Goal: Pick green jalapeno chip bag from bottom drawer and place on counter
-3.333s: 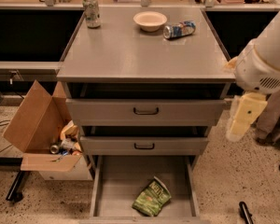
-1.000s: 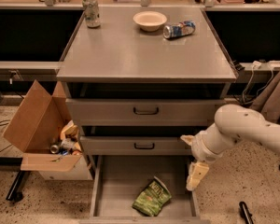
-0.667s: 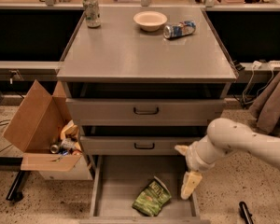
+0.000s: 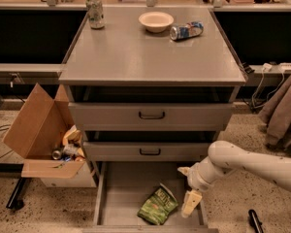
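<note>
The green jalapeno chip bag (image 4: 158,206) lies crumpled on the floor of the open bottom drawer (image 4: 119,193), near its front middle. My gripper (image 4: 190,204) hangs from the white arm that reaches in from the right. It points down over the drawer's right side, just right of the bag and apart from it. The grey counter (image 4: 150,57) is the top of the cabinet above.
On the counter stand a soda can (image 4: 94,12), a cream bowl (image 4: 156,21) and a blue-and-white can (image 4: 186,30) on its side. Two upper drawers with black handles (image 4: 152,115) stick out slightly. An open cardboard box (image 4: 41,135) of litter sits at the left. A cloth (image 4: 283,113) hangs at the right.
My arm has come down from beside the counter's right edge and swung left, bringing the gripper low over the bottom drawer next to the bag. The bag has not moved.
</note>
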`<state>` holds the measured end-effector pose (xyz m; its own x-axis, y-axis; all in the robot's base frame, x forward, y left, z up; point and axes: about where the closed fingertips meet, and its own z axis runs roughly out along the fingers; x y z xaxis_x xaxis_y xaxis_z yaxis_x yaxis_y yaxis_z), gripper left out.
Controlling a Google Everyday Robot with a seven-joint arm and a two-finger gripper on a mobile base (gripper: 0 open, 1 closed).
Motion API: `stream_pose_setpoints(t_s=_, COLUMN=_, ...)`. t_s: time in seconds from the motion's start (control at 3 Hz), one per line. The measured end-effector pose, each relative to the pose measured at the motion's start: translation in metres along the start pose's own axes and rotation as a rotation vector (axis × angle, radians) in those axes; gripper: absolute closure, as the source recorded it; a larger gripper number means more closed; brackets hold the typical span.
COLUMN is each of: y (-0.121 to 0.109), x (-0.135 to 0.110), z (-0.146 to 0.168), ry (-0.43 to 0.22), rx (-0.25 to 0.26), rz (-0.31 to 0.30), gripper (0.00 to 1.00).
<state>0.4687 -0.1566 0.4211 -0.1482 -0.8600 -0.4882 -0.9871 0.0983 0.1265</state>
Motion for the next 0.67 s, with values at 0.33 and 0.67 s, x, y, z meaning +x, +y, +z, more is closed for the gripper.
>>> stream_pose_setpoints(t_s=0.33, y=0.000, x=0.000, z=0.000, ry=0.000, rx=0.000, rz=0.000, gripper=0.00)
stream_pose_setpoints(t_s=0.67, y=-0.008, x=0.007, z=0.016, ry=0.024, rx=0.011, rz=-0.005, gripper=0.00)
